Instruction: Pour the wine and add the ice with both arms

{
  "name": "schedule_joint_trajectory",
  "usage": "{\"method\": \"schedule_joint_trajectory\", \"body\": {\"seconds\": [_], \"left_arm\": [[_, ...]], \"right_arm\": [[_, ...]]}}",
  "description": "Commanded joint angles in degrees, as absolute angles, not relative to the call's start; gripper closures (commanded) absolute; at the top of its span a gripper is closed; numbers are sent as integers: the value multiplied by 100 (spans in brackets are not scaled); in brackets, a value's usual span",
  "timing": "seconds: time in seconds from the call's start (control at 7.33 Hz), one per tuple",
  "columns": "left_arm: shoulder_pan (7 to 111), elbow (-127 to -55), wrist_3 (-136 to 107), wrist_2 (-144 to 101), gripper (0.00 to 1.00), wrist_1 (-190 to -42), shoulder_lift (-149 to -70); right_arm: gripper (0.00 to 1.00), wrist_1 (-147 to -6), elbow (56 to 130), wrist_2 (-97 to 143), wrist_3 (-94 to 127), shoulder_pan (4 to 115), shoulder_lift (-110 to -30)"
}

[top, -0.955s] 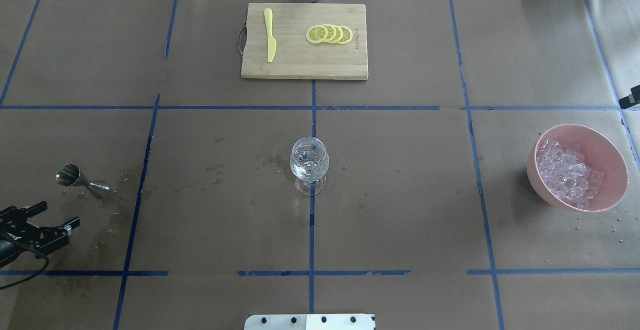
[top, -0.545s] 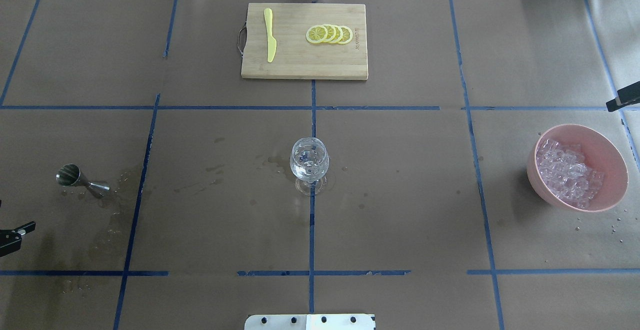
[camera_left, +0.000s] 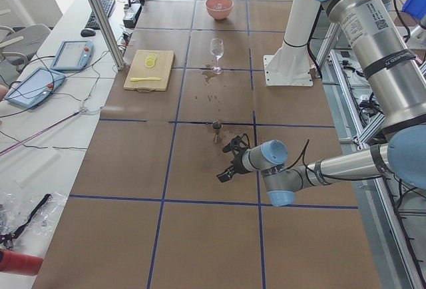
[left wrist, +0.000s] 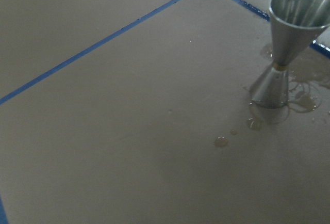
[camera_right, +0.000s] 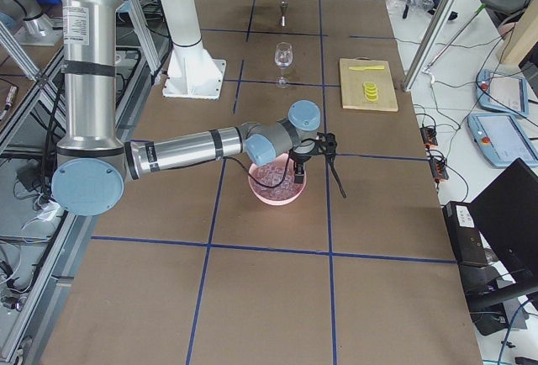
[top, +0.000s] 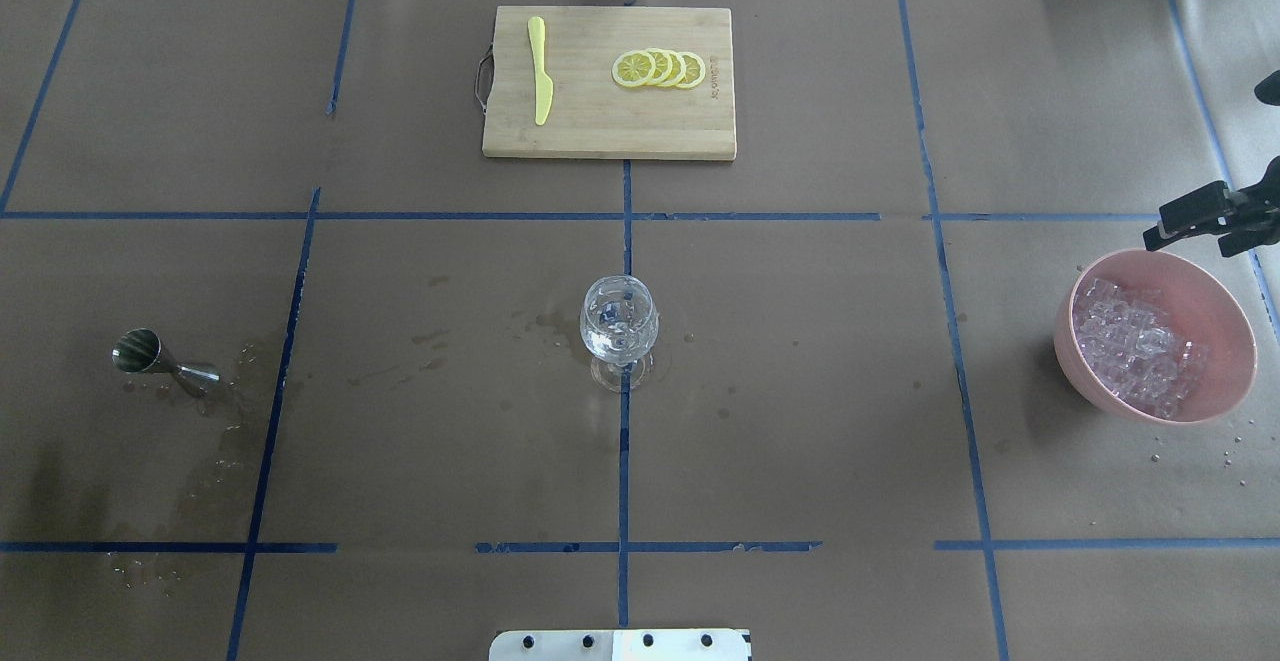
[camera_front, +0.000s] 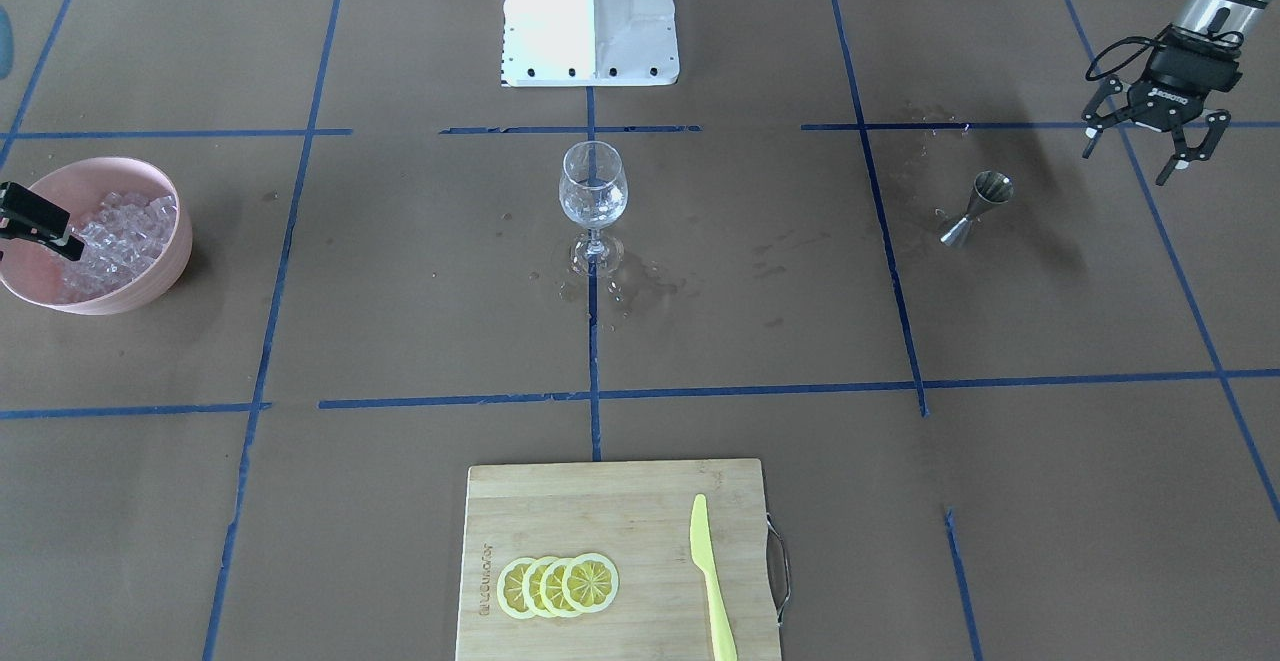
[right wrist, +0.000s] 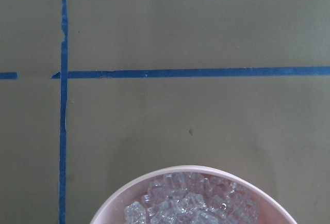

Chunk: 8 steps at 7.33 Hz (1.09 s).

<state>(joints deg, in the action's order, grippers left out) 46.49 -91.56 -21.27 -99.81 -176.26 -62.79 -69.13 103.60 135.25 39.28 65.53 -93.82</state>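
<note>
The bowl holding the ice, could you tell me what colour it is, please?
The bowl is pale pink; the overhead exterior view shows it best.

Arms [camera_left: 369,36]: silver-grey tubes, pale blue joint caps.
Left gripper [camera_front: 1127,167]: black, looped cable.
Base [camera_front: 590,11]: white box.

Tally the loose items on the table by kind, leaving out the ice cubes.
Lemon slices: 4
Knife: 1
Cutting board: 1
Wine glass: 1
Jigger: 1
Bowl: 1
Total: 9
</note>
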Motion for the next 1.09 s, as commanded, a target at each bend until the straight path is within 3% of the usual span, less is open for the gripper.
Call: {"method": "schedule_joint_trajectory", "body": {"seconds": [0.0, 0.41, 0.68, 0.82, 0.95], "left_arm": [[5554, -9132, -1425, -10529, 0, -16719, -6714], [5581, -9123, -1467, -10529, 0, -16708, -6706], [5625, -9167, -1494, -10521, 0, -16717, -6689], [5634, -9167, -1494, -10521, 0, -16717, -6688], [5634, -9167, -1529, -10512, 0, -16725, -6688]], "right_arm": [[8, -5973, 10398, 13037, 5179, 5979, -9868], [15, -5871, 10186, 12911, 5387, 5862, -9958], [41, -5880, 10178, 12955, 5432, 5810, -9993], [45, -5880, 10186, 12964, 5449, 5775, -10002], [67, -5889, 10178, 13051, 5449, 5774, -10037]]}}
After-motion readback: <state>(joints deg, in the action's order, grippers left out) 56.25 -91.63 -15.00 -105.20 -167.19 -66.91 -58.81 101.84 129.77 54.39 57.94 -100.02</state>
